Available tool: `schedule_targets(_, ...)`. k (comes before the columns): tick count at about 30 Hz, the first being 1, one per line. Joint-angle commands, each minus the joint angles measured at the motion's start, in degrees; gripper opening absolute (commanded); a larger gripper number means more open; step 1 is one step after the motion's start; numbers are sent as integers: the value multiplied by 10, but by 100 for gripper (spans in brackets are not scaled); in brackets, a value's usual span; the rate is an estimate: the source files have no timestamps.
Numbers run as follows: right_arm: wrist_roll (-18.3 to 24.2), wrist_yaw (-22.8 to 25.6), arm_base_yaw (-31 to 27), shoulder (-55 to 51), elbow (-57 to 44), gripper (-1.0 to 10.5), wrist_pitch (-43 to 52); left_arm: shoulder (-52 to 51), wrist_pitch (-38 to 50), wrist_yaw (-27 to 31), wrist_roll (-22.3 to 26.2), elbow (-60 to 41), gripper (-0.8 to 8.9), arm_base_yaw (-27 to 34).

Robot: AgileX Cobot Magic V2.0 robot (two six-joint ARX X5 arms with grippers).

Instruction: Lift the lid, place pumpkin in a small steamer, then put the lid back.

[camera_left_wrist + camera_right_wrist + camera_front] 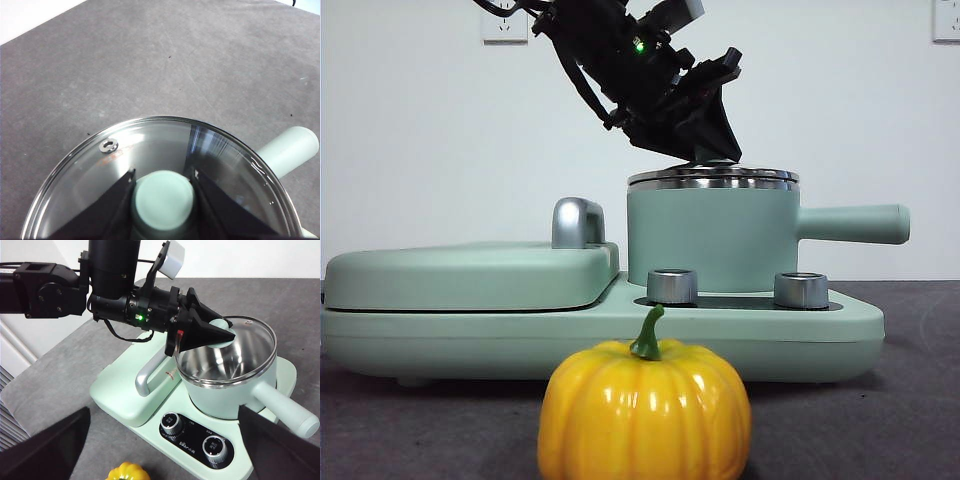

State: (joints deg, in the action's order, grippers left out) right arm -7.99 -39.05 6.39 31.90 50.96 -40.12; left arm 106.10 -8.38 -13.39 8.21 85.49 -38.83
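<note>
Nearest the front camera sits the pumpkin (645,415), upright on the grey mat (150,65), stem up, in front of the cooker base (610,335) and well apart from both grippers. In the right wrist view it shows only as a yellow sliver (127,471) between the right gripper's (160,450) jaws, which are spread wide and hold nothing; that arm hangs back above the near side of the table, so it looks the nearer arm for the pumpkin.

Behind the two knobs (672,285) stands the steamer (710,240) on the right half of the base, its long handle (850,223) pointing out to the right in the front view. The lid (713,178) lies flat on the steamer's rim, not yet raised. Beside it, the flat griddle cover (470,275) with its chrome handle (577,222) is untouched.

The left gripper (162,202) comes down slanting from the upper left onto the lid. Its two jaws stand on either side of the mint knob (162,200), touching or nearly touching it; the grip looks closed on the knob.

The move turns on this: the knob lies squarely between the jaws, at the lid's centre, so the likely pull is straight up, clear of the rim.
</note>
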Motion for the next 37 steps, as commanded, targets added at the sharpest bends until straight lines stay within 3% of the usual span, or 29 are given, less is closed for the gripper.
schedule_targets(1,-8,-2,2,2,9,470,-1,9,-5,4,-6,30,77,-2)
schedule_targets(8,-5,0,2,2,9,469,-10,-24,-13,3,-19,41,77,-2)
schedule_targets(17,15,4,17,25,9,469,-84,-99,-92,3,-31,41,77,0)
schedule_targets(23,6,26,75,58,9,469,-101,-162,-163,3,-13,41,66,5)
schedule_targets(37,-47,172,287,173,14,469,-97,-265,-285,3,34,41,53,73)
